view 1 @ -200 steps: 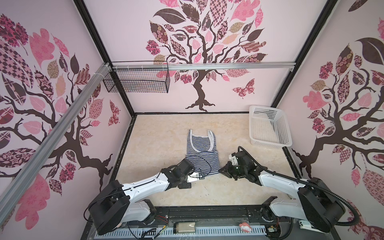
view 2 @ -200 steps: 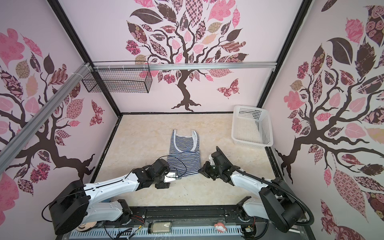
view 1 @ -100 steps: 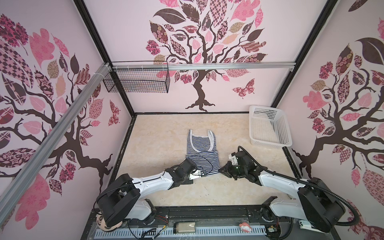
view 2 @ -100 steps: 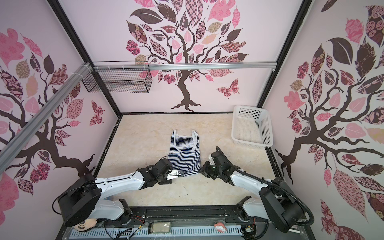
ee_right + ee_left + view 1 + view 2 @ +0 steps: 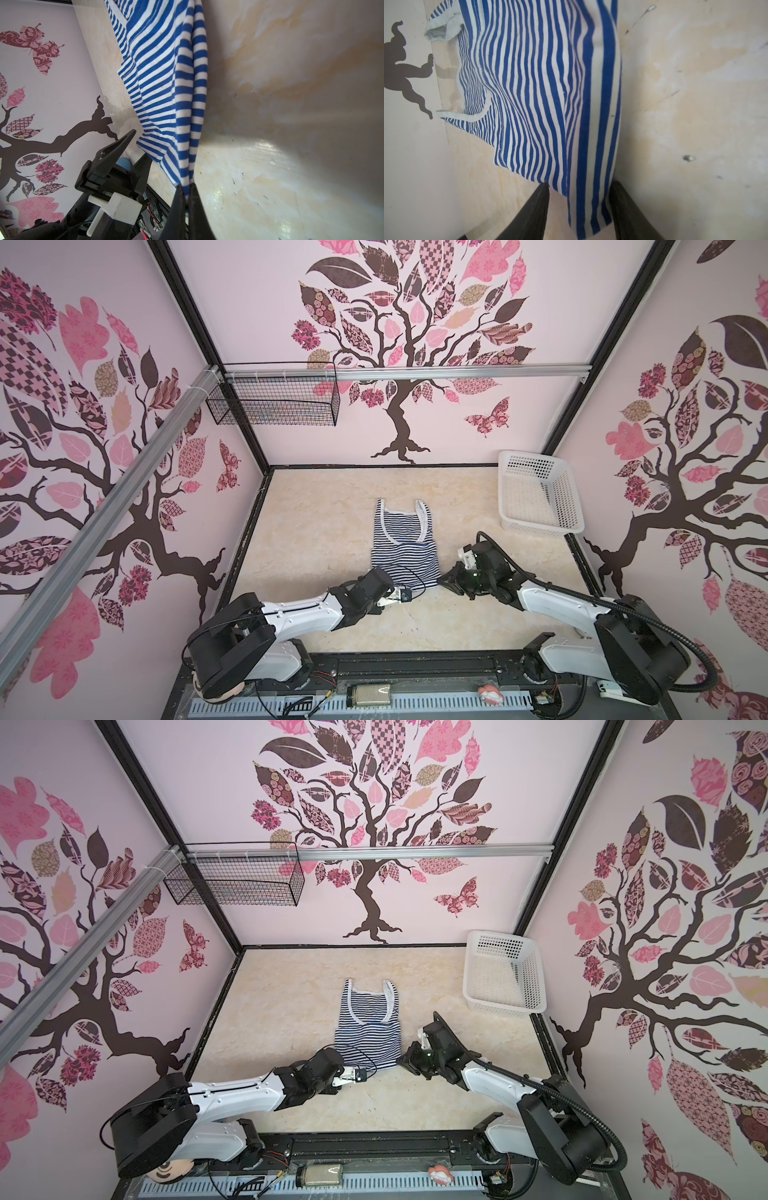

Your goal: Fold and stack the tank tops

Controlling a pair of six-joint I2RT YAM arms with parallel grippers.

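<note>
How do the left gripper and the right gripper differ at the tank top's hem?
The right gripper is shut, pinching the hem of the tank top; the left gripper has jaws apart, the hem corner between them. At the right gripper the cloth is gathered narrow; at the left gripper it spreads wide. Both work the near hem.

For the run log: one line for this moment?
tank top: on table | right gripper: shut on hem corner | left gripper: open, straddling hem
</note>
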